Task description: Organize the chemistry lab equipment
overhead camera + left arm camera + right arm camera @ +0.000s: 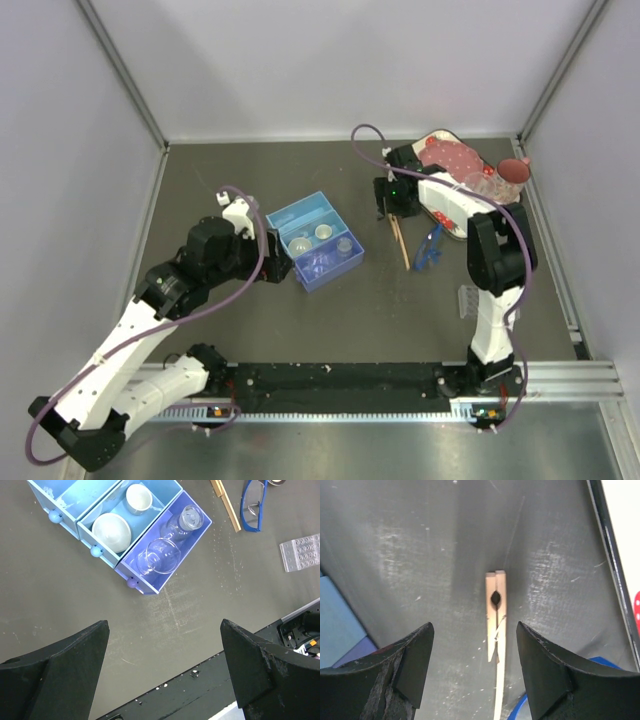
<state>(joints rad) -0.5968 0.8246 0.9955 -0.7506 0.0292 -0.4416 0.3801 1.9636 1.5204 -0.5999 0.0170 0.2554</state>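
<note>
A blue drawer box (315,240) holds small round dishes; in the left wrist view two white ones (114,530) lie in a light blue drawer and clear ones (159,556) in the purple drawer. Thin wooden tongs (400,240) lie on the mat, with a blue piece (430,248) just right of them and a clear well rack (468,300) nearer the front. My right gripper (392,208) hovers open over the tongs' far end (496,610), jaws on either side, not touching. My left gripper (283,268) is open and empty beside the box's near left corner, over bare mat (164,627).
The strawberry-print tray (455,170) with a pink plate stands at the back right, close behind the right wrist; its edge shows in the right wrist view (612,545). A black rail (340,378) runs along the front edge. Grey walls enclose the table.
</note>
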